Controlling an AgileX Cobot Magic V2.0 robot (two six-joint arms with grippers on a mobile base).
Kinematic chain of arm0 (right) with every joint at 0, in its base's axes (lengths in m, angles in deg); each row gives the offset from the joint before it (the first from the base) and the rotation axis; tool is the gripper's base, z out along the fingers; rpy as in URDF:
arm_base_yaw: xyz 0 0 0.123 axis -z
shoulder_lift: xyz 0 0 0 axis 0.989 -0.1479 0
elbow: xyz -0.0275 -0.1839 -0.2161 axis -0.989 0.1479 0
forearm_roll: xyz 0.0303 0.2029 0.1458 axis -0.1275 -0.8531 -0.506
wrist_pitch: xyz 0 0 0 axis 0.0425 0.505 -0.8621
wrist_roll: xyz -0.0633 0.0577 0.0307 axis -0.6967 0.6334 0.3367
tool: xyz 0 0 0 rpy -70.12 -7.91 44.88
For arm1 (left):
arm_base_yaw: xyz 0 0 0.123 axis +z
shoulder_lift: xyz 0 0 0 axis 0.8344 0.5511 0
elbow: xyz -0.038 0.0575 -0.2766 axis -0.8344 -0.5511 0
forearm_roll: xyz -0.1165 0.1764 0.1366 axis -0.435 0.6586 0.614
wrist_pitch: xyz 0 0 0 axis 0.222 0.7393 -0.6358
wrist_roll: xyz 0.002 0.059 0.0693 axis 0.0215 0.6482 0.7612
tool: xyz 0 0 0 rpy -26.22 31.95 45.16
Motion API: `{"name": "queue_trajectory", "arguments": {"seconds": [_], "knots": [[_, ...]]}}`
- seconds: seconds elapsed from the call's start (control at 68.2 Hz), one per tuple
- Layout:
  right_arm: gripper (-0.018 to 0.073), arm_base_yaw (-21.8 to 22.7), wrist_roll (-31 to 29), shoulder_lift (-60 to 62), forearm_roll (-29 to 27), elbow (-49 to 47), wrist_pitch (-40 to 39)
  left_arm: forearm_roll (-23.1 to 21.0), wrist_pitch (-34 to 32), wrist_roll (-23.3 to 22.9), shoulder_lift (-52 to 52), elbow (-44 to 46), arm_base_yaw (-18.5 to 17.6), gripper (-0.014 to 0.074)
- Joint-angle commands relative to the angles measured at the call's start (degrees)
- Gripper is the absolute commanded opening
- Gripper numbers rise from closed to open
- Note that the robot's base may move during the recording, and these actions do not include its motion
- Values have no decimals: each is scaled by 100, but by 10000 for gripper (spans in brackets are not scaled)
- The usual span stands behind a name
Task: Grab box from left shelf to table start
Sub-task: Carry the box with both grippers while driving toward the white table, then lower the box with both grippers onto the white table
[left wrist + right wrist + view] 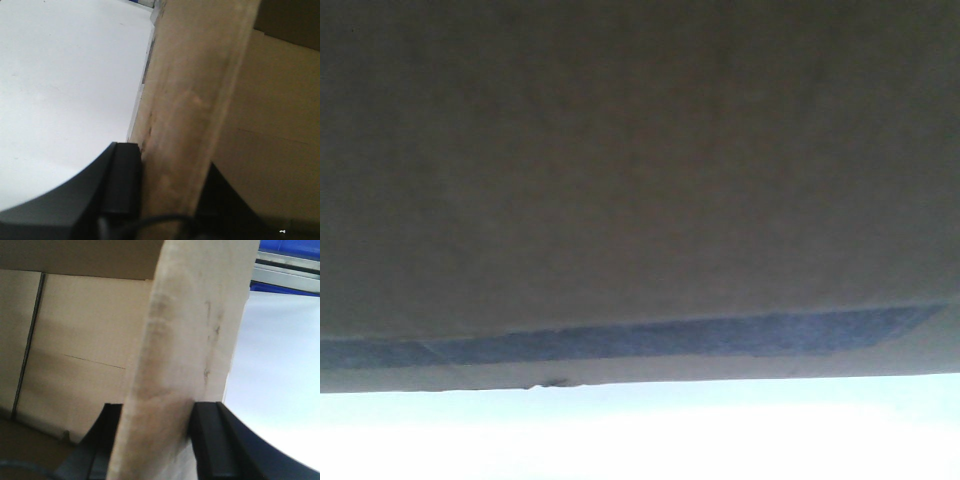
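Filling the front view, the box hangs over the white table, though we cannot confirm contact from this blurred angle. We see the left gripper and right gripper each clamped on an upright box wall.

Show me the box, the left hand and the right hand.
box (640,180), front view, its broad tan face.
left hand (167,192), left wrist view, midway between fingers gripping the box wall.
right hand (156,440), right wrist view, midway between fingers gripping the box wall.
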Motion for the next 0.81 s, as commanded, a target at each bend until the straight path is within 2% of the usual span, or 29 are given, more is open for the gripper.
{"name": "queue_trajectory", "arguments": {"seconds": [0.0, 0.22, 0.367, 0.602, 0.792], "knots": [[60, 35, -148, -79, 291, -180, -871, -369, -807, 594, -17, 229, -123, -93], [60, 41, -143, -88, 298, -189, -642, -345, -754, 594, -17, 229, -123, -93], [60, 41, -8, -341, 352, -388, -275, -62, -992, 594, 323, 453, -123, -93], [60, 41, 328, -1648, 912, -1493, 721, -123, -881, 733, 1984, 1463, -123, -93], [60, 41, 328, -2807, 981, -2240, 1340, -210, -746, 847, 3206, 1866, -123, -93]]}}
